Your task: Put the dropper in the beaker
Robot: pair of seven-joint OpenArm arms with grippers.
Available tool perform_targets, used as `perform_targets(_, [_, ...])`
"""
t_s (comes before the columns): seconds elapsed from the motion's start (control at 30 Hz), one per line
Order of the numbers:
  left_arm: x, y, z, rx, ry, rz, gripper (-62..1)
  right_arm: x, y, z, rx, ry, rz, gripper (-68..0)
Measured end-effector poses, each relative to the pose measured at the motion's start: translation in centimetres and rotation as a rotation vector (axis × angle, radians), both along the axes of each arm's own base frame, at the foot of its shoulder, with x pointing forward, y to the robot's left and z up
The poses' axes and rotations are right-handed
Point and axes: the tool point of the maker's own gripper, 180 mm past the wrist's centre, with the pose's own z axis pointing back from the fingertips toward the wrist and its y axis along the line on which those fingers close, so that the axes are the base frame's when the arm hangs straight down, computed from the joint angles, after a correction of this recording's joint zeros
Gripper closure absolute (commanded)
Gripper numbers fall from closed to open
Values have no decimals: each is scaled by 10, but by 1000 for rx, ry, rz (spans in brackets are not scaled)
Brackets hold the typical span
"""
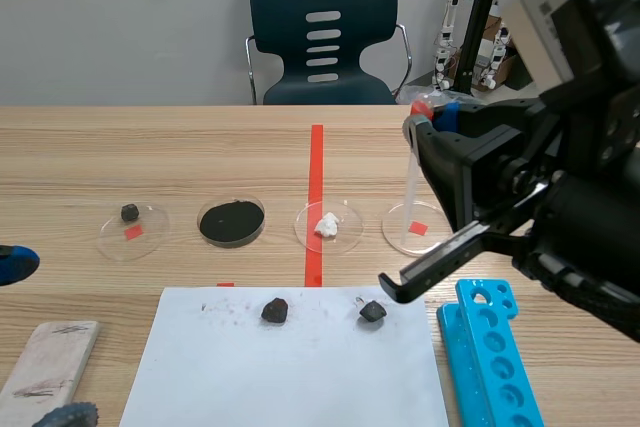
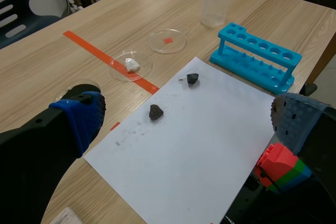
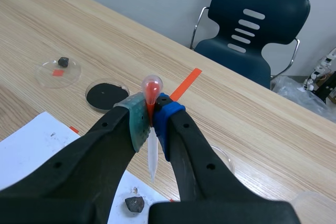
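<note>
Right gripper point(image 3: 151, 118) is closed on the dropper point(image 3: 153, 156) just under its soft bulb; the stem hangs below the pads. Judged light, slick and bendable: grip gently at the neck.

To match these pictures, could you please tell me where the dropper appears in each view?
Scene view: the dropper hangs upright in the right gripper, right of the tape line.
Left wrist view: cannot tell; a pale sliver over the beaker may be it.
Right wrist view: pinched between the gripper's own pads, red bulb up.
Shared landmark: the orange-red tape line.
</note>
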Motion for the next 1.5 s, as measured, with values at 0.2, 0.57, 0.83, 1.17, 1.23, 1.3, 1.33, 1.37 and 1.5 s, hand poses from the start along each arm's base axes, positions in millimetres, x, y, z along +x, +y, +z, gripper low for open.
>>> perform_targets(0.2, [0,0,0,0,0,0,-623,0,0,0,0,0,0,-10])
perform_targets(0.57, [0,0,0,0,0,0,-623,4,-9,1,-7,-8,-41,-11])
perform_targets(0.83, [0,0,0,0,0,0,-623,22,-77,13,-41,-57,-260,-11])
perform_targets(1.17, [0,0,0,0,0,0,-623,42,-139,42,-113,-128,-399,-10])
perform_targets(1.23, [0,0,0,0,0,0,-623,47,-147,39,-132,-126,-406,-10])
perform_targets(1.3, [0,0,0,0,0,0,-623,52,-155,29,-129,-103,-419,-10])
perform_targets(1.33, [0,0,0,0,0,0,-623,55,-160,24,-126,-90,-431,-10])
perform_targets(1.37, [0,0,0,0,0,0,-623,57,-166,17,-127,-75,-443,-10])
perform_targets(1.5, [0,0,0,0,0,0,-623,67,-187,-8,-121,-26,-488,-10])
